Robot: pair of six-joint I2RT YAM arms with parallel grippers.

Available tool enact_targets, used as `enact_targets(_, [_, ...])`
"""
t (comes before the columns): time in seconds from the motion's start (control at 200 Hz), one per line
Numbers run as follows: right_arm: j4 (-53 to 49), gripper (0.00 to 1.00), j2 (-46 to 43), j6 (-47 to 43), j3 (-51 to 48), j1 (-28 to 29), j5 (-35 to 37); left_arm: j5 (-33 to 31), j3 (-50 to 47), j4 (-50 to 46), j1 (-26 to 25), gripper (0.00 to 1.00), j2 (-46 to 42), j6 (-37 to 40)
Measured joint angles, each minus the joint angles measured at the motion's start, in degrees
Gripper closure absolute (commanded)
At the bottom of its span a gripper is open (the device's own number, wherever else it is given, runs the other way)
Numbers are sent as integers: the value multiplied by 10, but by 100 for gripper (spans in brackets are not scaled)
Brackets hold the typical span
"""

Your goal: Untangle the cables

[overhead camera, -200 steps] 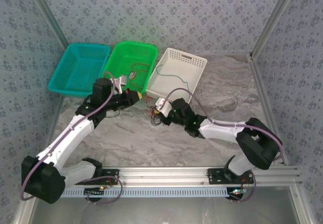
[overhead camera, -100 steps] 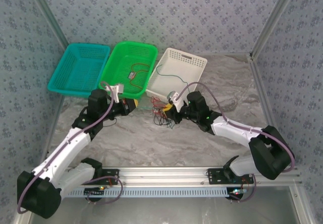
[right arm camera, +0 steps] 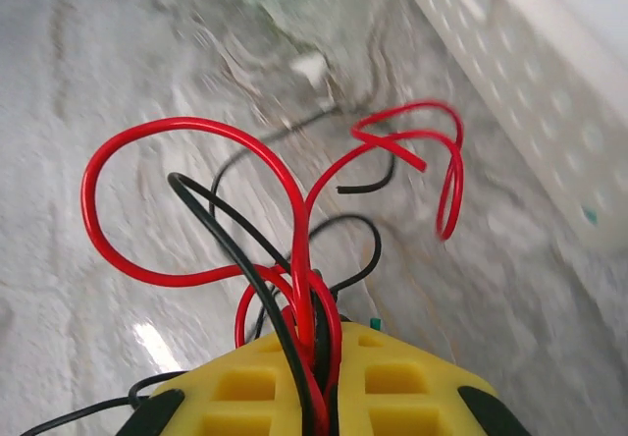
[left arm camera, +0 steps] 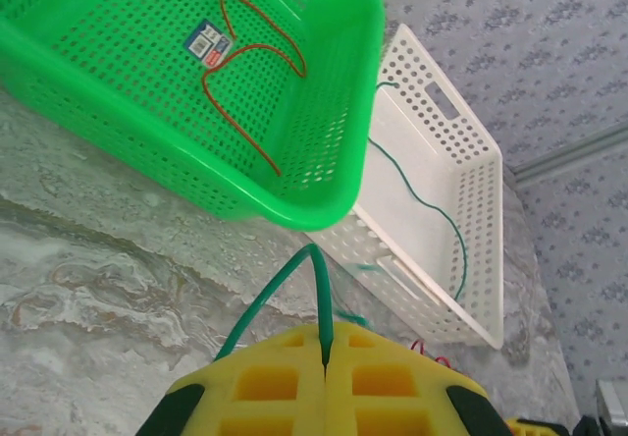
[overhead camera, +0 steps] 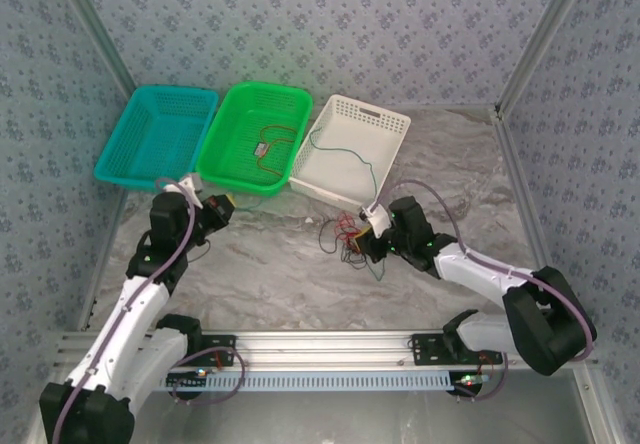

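Open tabletop (overhead camera: 280,279) lies between the arms, baskets (overhead camera: 246,186) behind. Left gripper (left arm camera: 325,355), held high, pinches a green cable (left arm camera: 320,289); right gripper (right arm camera: 314,362) clamps red and black cables (right arm camera: 299,279).

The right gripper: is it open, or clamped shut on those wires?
Shut: the yellow fingers of the right gripper press together, pinching red and black cables between them.

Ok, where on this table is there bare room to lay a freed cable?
Bare table right of the white basket, and near-centre between the left gripper and the rail. The teal basket holds nothing. Crowded: the cables bunched at the right gripper.
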Motion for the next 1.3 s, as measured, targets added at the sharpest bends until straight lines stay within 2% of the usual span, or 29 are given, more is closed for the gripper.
enact_targets(0.105, [-12, 94, -9, 4, 0, 1, 22, -1, 0, 1, 0, 100, 6, -5])
enact_targets(0.17, [-13, 89, -16, 7, 0, 1, 33, 7, 0, 7, 0, 100, 9, -8])
enact_targets(0.365, [-15, 40, -26, 31, 0, 12, 60, 40, 18, 11, 0, 100, 32, -8])
enact_targets(0.465, [-20, 24, -47, 48, 0, 16, 77, 50, 28, 13, 0, 100, 37, -8])
enact_targets(0.555, [-30, 0, -73, 67, 0, 17, 95, 58, 33, 15, 0, 100, 38, -8])
enact_targets(0.814, [-79, 0, -143, 116, 3, 17, 179, 45, 80, -11, -14, 100, 53, -1])
enact_targets(1.084, [-123, 0, -148, 235, 29, 18, 283, -27, 148, -60, -73, 100, 101, 30])
enact_targets(1.299, [-134, 0, -147, 315, 50, 19, 331, -75, 217, -82, -109, 100, 168, 55])
